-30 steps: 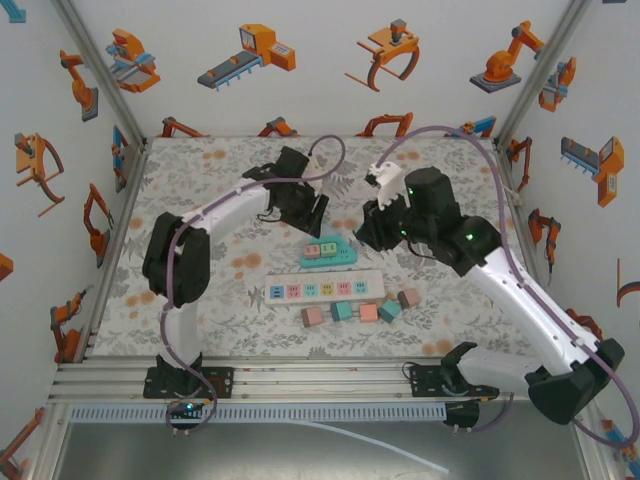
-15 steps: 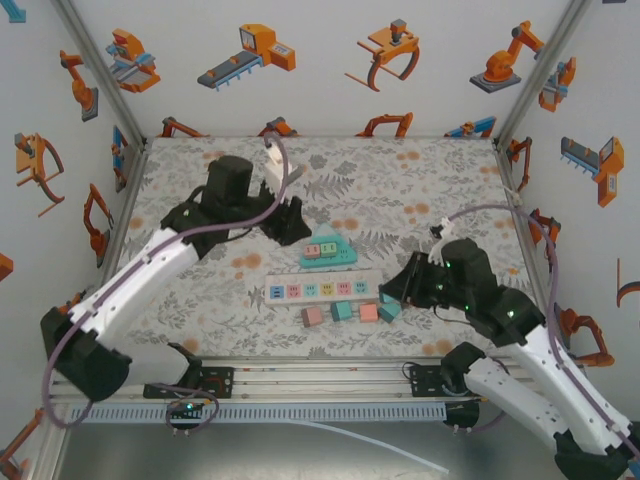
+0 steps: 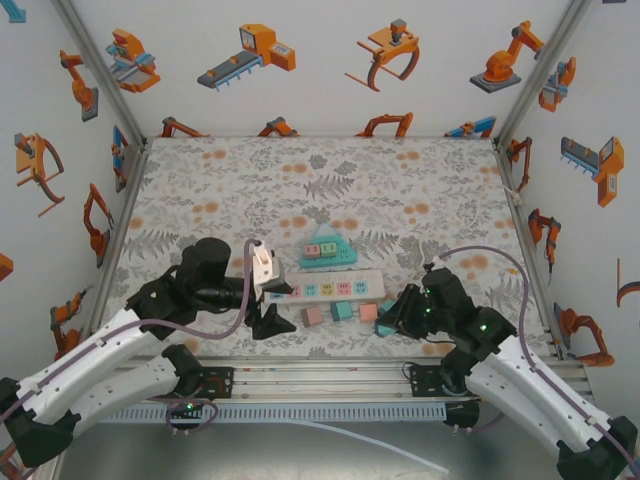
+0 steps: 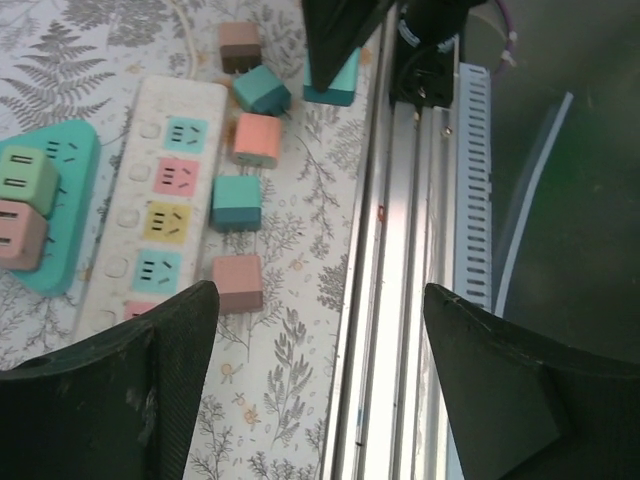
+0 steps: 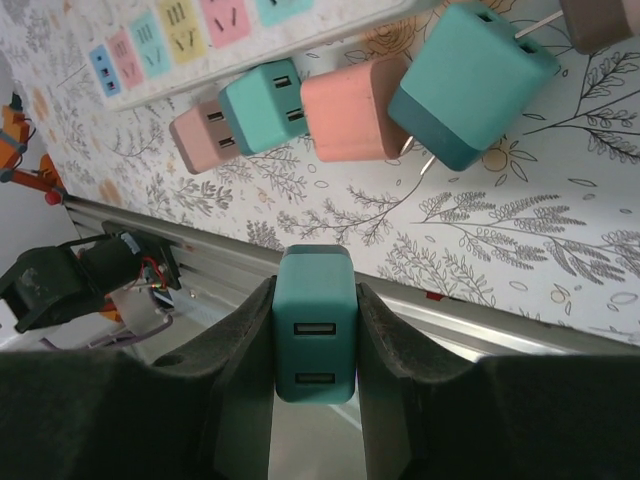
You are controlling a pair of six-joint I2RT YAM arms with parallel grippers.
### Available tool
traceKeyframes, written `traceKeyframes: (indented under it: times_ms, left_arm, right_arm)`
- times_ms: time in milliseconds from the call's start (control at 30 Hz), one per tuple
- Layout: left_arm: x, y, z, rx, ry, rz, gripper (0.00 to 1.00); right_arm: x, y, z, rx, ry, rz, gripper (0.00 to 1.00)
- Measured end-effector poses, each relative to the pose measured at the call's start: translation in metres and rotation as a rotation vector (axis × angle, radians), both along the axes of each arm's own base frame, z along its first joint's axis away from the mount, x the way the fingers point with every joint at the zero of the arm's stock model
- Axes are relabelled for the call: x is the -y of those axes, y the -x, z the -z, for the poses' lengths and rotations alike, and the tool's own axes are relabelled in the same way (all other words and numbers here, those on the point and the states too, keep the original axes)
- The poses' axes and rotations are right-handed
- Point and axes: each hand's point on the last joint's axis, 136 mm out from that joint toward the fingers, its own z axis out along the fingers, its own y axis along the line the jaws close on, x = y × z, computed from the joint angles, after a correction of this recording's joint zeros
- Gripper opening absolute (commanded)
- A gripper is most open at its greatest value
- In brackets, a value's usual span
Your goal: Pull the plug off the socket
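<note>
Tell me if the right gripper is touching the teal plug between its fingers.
Touching. The right wrist view shows the teal plug pinched in the right gripper, both fingers pressed against its sides, no gap.

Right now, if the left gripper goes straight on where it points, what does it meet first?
Probably the bare tablecloth by the rail, just beside the loose pink plug; depth is unclear.

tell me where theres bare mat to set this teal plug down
Bare: the far mat between the back wall and the teal socket block. Crowded: between the white power strip and the front rail, where loose plugs lie.
</note>
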Motion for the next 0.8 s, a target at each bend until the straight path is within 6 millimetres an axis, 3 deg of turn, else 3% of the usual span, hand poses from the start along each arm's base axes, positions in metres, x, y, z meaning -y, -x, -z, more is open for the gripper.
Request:
traceKeyframes:
  times_ms: [167,333,600,800]
  left_arm:
    - [-0.001,0.011,0.011,0.015,-0.035,0.016,0.99]
    - [0.001,0.008,0.019,0.021,-0.073,-0.004,0.97]
    - [0.004,0.002,0.031,0.026,-0.118,-0.025,0.97]
    - [0.003,-0.001,0.032,0.037,-0.128,-0.042,0.97]
  right_arm:
    - [-0.013,0.004,0.03,-0.033,-0.014,-0.012,0.13]
    - [-0.024,0.006,0.051,-0.04,-0.014,-0.02,0.17]
    - [-0.036,0.001,0.056,-0.018,-0.014,-0.018,0.33]
    - [-0.032,0.001,0.059,-0.013,0.006,-0.001,0.49]
